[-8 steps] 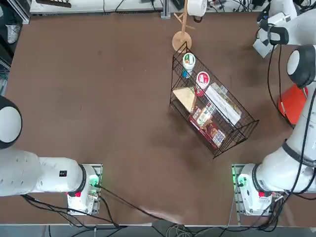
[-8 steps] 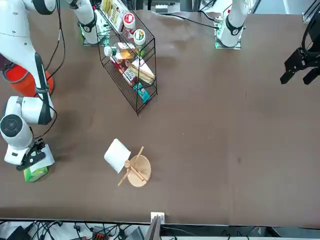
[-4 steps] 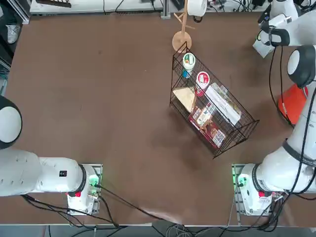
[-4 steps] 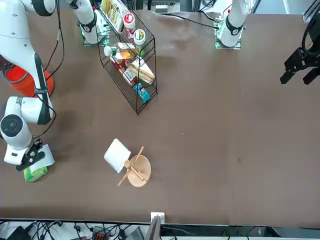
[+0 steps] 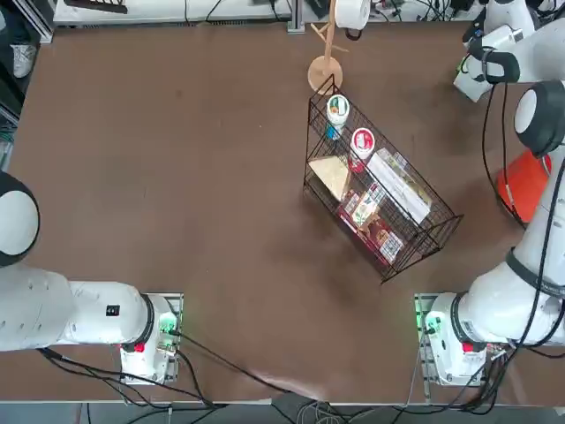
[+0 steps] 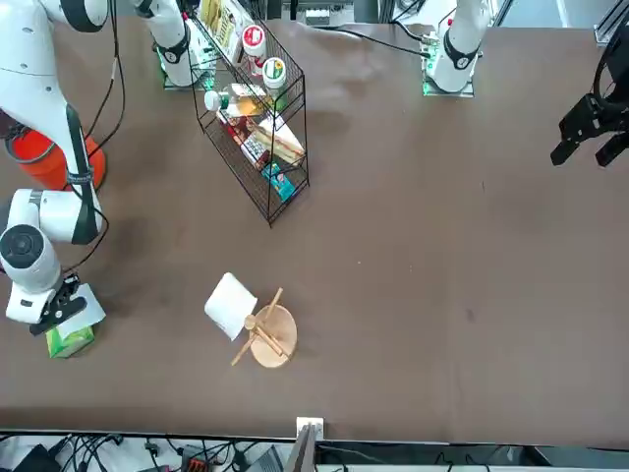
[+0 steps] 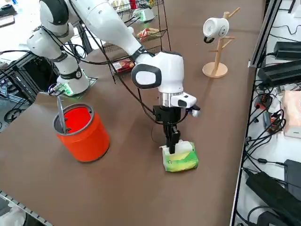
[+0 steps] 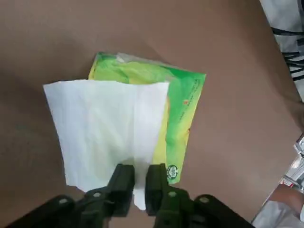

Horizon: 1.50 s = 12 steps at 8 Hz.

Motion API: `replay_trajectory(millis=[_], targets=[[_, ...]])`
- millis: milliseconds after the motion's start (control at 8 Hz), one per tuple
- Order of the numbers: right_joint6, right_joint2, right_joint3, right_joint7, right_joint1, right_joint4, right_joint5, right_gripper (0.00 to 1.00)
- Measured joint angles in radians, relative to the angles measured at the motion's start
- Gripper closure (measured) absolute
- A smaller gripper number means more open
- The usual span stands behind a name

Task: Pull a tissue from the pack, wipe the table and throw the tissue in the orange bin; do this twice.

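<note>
Most likely at the pulling stage of a wipe, with a thin white tissue [image 8: 95,128] partly out of the soft green-and-yellow plastic pack [image 8: 185,109]; impossible to tell from here whether for the first or the second round. Find the pack on the big matte dark-brown table [image 7: 131,188], directly below the black two-finger right gripper [image 8: 140,167], with the sheet spread over part of its face in the wrist view. Note the fingers slightly apart, one on each side of the tissue's folded edge, with a narrow gap between and no firm pinch to be seen. Next, bring the pads together on that edge, then lift smoothly to draw the sheet free. Watch for a slip off the thin paper, a tear, or a light pack dragged up along with it. Once free, lower the tissue to the bare tabletop and wipe with light pressure, well away from the black wire basket [image 5: 425,249] and the pale wooden stand [image 7: 215,69] with its white mug [image 7: 216,27]. After that, carry the used sheet to the bright orange-red cylindrical bin [image 7: 91,141], upright on the same table and apart from the pack, and let go over its open mouth.
</note>
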Motion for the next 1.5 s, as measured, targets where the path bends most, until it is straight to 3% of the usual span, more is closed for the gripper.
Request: replay_trajectory(millis=[125,875,1500], targets=[[0.000,0.000,0.000,0.000,0.000,0.001,0.000,0.97],[-0.027,-0.035,-0.002,0.000,-0.001,0.031,0.001,0.98],[-0.256,-0.169,0.003,0.000,0.011,0.035,0.003,0.98]])
